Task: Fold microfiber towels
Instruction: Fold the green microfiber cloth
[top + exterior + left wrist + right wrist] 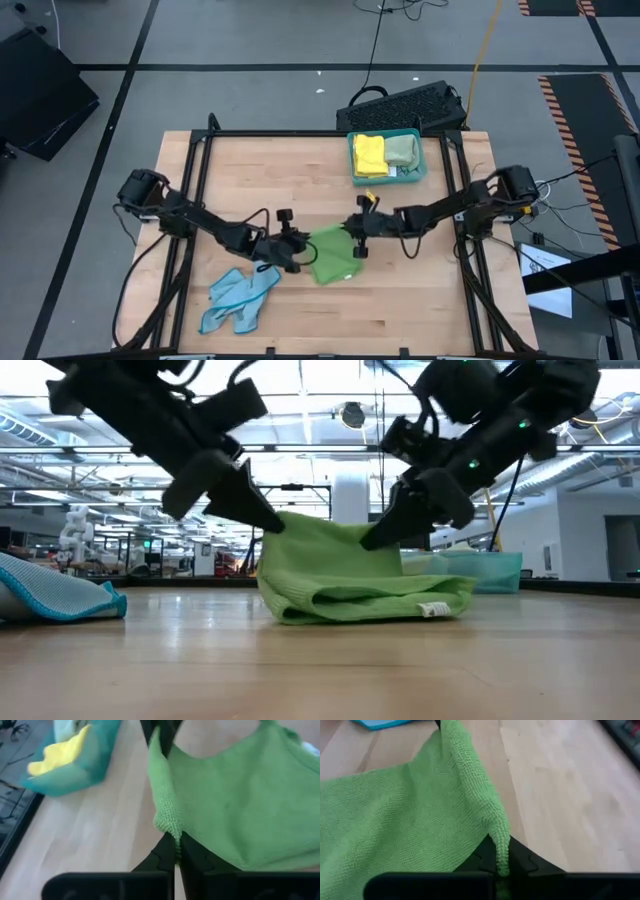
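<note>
Progress partial: left gripper point(298, 243) and right gripper point(354, 228) each pinch a corner of the bright green towel point(332, 255), lifted mid-table and part-folded. Light blue towel point(238, 298) lies crumpled near the front (unfolded); yellow towel point(369, 154) sits in the teal tray point(415, 174).

Concealed and cropped items, as I see them from the console.
The green towel point(235, 810) runs off the left wrist view's edge; its folded underside is hidden. The tray point(490, 572) sits mostly behind it in the low view, contents indistinct.
</note>
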Controlling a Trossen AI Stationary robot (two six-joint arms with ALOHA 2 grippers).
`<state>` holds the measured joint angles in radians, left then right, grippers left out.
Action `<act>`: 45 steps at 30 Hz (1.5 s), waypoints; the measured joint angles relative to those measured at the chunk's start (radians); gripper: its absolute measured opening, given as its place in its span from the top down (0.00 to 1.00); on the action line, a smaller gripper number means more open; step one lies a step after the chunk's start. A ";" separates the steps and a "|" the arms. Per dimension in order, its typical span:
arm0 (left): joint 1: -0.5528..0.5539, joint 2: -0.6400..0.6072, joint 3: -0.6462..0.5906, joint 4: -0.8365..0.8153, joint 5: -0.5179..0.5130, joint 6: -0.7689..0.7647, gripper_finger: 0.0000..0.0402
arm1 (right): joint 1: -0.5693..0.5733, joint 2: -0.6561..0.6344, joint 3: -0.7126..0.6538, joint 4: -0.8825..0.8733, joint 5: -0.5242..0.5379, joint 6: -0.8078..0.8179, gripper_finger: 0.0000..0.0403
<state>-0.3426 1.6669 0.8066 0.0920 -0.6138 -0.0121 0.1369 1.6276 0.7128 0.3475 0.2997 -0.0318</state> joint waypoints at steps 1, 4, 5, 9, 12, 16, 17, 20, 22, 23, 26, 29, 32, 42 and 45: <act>-0.013 0.000 0.000 0.000 0.003 -0.004 0.97 | 0.020 0.000 0.000 0.001 0.036 -0.011 0.99; -0.056 0.002 -0.001 0.049 0.006 -0.007 0.97 | 0.078 -0.003 0.000 0.004 0.093 -0.041 0.98; -0.071 0.002 -0.001 0.077 0.008 0.001 0.98 | 0.094 -0.009 0.000 0.004 0.091 -0.050 0.97; -0.125 0.002 -0.001 0.183 0.011 0.038 0.98 | 0.155 -0.025 0.000 0.002 0.071 -0.042 0.97; -0.148 0.002 -0.001 0.207 0.001 0.045 0.97 | 0.200 -0.028 0.000 0.002 0.130 -0.046 0.98; -0.134 0.002 -0.001 0.170 -0.089 0.070 0.99 | 0.217 -0.027 0.000 0.030 0.289 -0.131 0.99; -0.120 0.002 -0.001 0.160 -0.109 0.090 0.98 | 0.212 -0.027 0.000 0.046 0.331 -0.163 0.99; -0.060 0.002 -0.001 0.131 -0.162 0.128 0.97 | 0.176 -0.027 0.000 0.089 0.457 -0.252 0.99; -0.011 0.002 -0.001 0.112 -0.180 0.130 0.97 | 0.151 -0.027 0.000 0.096 0.525 -0.286 0.99; 0.009 0.002 -0.001 0.109 -0.180 0.126 0.98 | 0.141 -0.027 0.000 0.091 0.541 -0.292 0.99; 0.041 0.002 -0.001 0.124 -0.105 0.112 0.99 | 0.122 -0.027 0.000 0.031 0.523 -0.235 0.99; 0.037 0.002 -0.001 0.176 -0.039 0.115 0.97 | 0.124 -0.026 0.000 -0.024 0.505 -0.147 0.99; 0.024 0.002 -0.001 0.207 0.054 0.101 0.98 | 0.143 -0.026 0.000 -0.063 0.492 -0.105 0.99; 0.007 0.033 -0.002 0.061 -0.012 0.104 0.99 | 0.150 -0.036 0.000 -0.058 0.311 -0.126 0.99; 0.067 0.002 -0.001 -0.020 -0.058 0.163 0.97 | 0.149 -0.056 0.000 -0.022 0.299 -0.106 0.99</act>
<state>-0.2760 1.6691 0.8061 0.0720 -0.6715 0.1508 0.2863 1.5715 0.7124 0.3254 0.5987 -0.1373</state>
